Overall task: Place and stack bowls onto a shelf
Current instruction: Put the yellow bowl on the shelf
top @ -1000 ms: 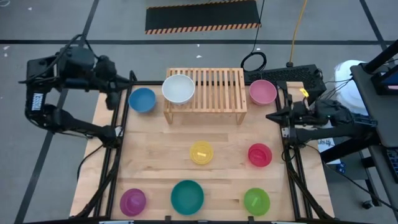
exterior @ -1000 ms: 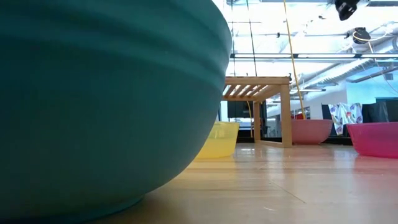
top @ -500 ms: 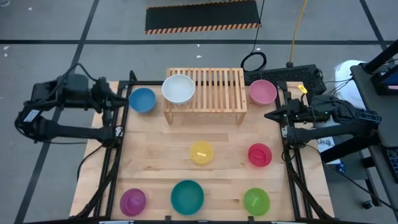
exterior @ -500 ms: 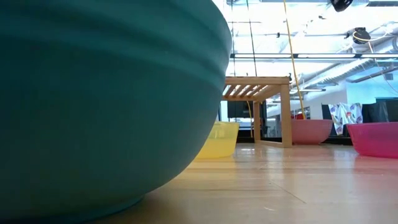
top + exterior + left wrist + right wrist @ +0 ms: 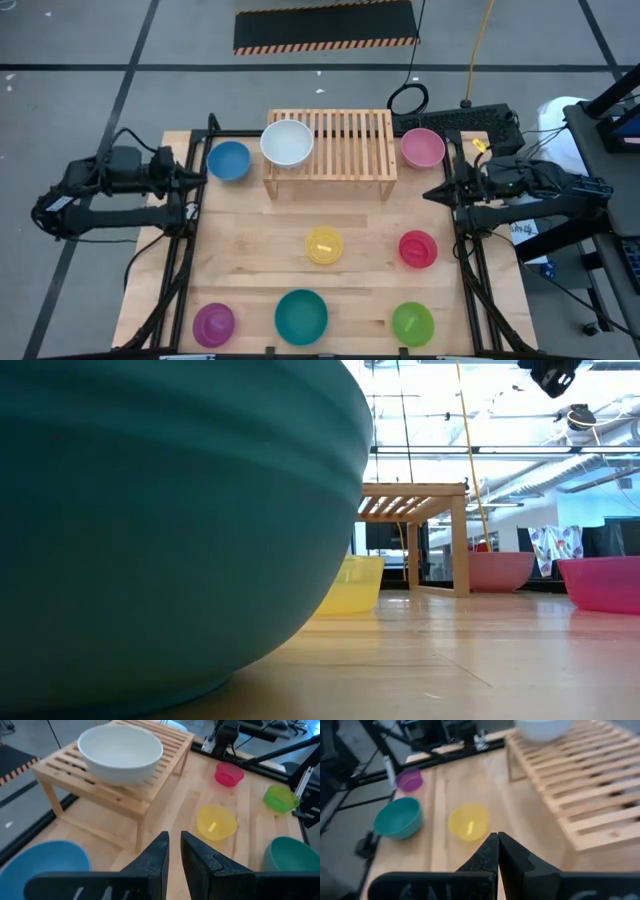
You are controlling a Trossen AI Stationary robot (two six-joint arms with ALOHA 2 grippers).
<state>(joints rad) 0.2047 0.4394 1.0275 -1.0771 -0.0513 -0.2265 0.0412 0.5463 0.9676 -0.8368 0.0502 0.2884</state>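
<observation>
Views: your high cam shows white bowl [image 5: 287,142] on shelf [image 5: 345,145]; low cam blocked by teal bowl [image 5: 170,520].
L gripper [image 5: 174,851]: at table's left edge, fingers nearly together.
R gripper [image 5: 497,849]: right edge, fingers together.

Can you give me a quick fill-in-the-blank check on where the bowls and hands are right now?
1. The only bowl on the shelf is the ____ one.
2. Between the purple bowl and the green bowl sits the ____ bowl.
3. The left hand waits beside the ____ bowl.
4. The right hand holds ____.

Missing words: white; teal; blue; nothing
</observation>
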